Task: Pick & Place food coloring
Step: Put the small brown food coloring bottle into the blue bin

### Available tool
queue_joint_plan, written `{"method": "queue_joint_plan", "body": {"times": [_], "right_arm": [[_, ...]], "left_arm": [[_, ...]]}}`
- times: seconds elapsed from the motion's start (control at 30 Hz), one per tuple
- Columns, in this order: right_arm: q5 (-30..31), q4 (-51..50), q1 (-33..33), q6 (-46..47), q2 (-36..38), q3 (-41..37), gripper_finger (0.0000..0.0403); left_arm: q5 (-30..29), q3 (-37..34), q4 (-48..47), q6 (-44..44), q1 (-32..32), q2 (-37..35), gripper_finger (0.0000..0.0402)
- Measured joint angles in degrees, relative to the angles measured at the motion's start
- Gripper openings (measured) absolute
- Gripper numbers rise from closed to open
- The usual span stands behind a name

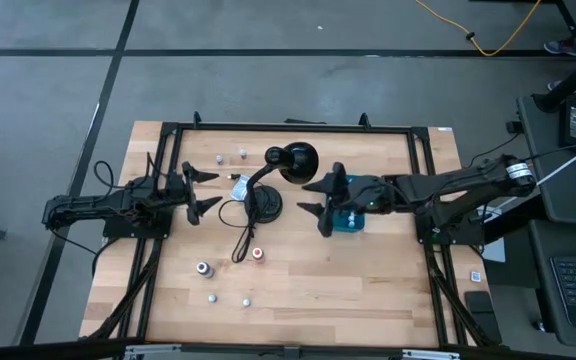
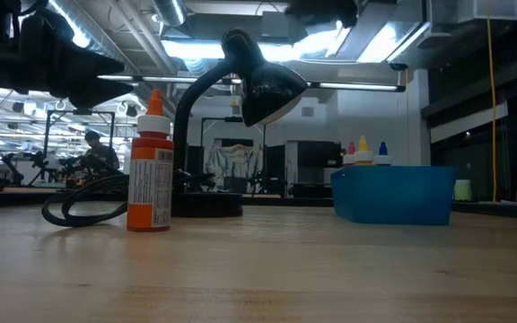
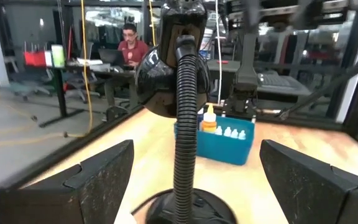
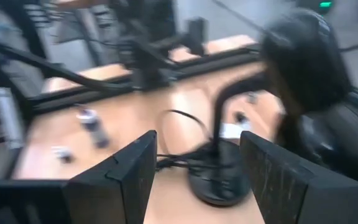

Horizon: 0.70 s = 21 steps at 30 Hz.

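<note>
High view: food coloring bottles [image 1: 257, 254] lie scattered on the wooden surface [image 1: 368, 270], some toward the near edge, others by the far edge. Several already stand in the teal box [image 1: 352, 222]. Both hands are empty, fingers apart: left hand [image 1: 201, 191], right hand [image 1: 322, 203] flanking a black lamp [image 1: 290, 163]. Beyond, grey floor.

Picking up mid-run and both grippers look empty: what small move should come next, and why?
Probably send the right gripper toward the red-capped bottle near the lamp cord. Its jaws stand open and empty above the blue box, which already holds some bottles, while several remain loose on the table. The left gripper waits open, facing the lamp.
</note>
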<state>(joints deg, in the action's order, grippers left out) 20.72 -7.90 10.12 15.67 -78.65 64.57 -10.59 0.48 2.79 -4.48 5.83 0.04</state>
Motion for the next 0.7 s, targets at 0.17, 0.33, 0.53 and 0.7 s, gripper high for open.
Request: {"method": "queue_joint_plan", "body": {"times": [0.17,0.33,0.53,0.7], "right_arm": [[-5.0,-4.7,1.0,0.1,0.0,5.3,0.0231],[-7.4,-4.9,1.8,0.1,0.0,7.9,0.0231],[-7.5,-5.2,1.9,-0.4,0.0,8.2,0.0231],[-8.7,-6.0,1.9,-1.1,0.0,8.2,0.0231]], "left_arm": [[-1.2,0.0,0.2,-7.0,0.0,0.0,0.0345],[-1.8,0.0,0.1,-12.7,0.0,0.0,0.0345],[-0.2,0.2,-0.1,-13.2,-0.1,0.0,0.0345],[-4.3,3.8,-4.1,-11.2,-0.1,0.9,0.0345]]}}
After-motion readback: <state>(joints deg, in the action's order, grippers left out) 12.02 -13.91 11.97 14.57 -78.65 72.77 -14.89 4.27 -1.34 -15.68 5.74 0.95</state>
